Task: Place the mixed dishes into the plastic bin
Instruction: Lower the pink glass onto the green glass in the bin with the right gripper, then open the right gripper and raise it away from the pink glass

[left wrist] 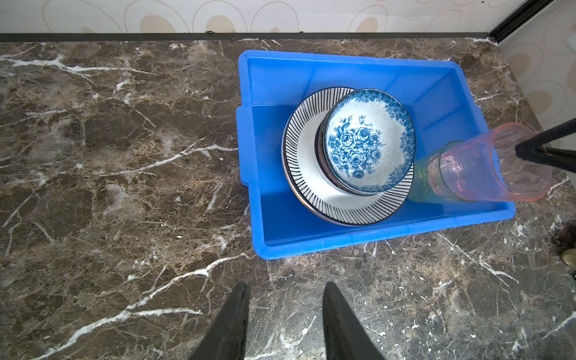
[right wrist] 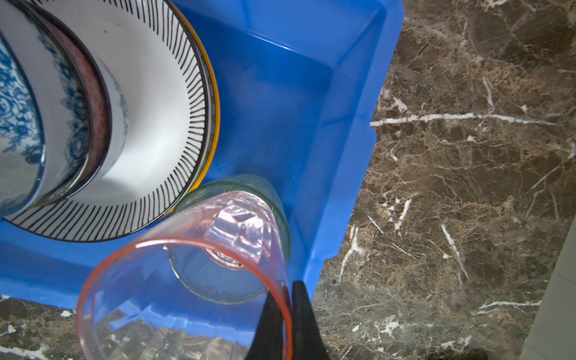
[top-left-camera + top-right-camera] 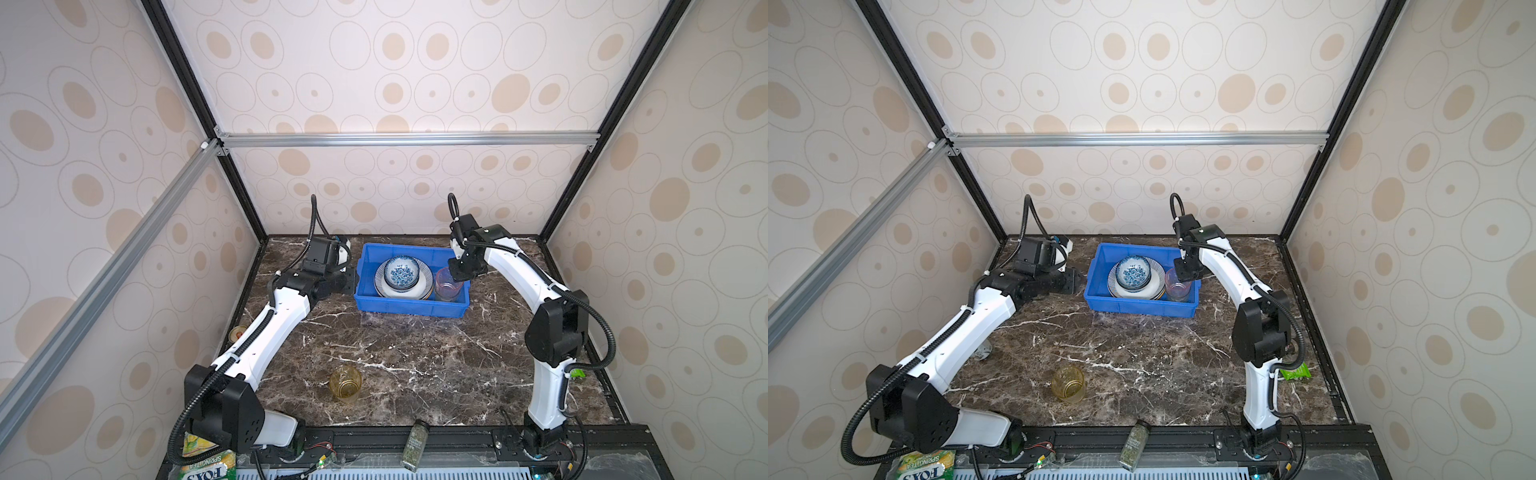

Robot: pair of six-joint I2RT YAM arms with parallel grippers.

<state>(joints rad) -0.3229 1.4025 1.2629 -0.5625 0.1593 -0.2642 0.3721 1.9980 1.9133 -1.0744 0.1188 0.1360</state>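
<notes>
The blue plastic bin [image 3: 409, 309] [image 3: 1138, 309] stands at the back middle of the marble table. Inside it, a blue floral bowl [image 3: 401, 273] [image 1: 364, 140] tops another bowl on a striped-rim plate [image 1: 307, 174] [image 2: 156, 124] with more plates beneath. My right gripper [image 3: 457, 274] [image 2: 288, 290] is shut on the rim of a pink tumbler [image 3: 446, 284] [image 2: 187, 280], whose base sits inside a green tumbler [image 1: 427, 177] [image 2: 249, 187] in the bin's right end. My left gripper [image 1: 285, 288] [image 3: 353, 276] is open and holds nothing, over bare table beside the bin's left wall. A yellow tumbler [image 3: 345, 382] [image 3: 1069, 384] stands near the front.
A dark-lidded spice jar [image 3: 413, 444] lies on the front rail. A small tin can [image 3: 238, 332] sits by the left wall under the left arm. A tea packet [image 3: 208, 461] lies at the front left, and a green packet [image 3: 1296, 372] behind the right arm.
</notes>
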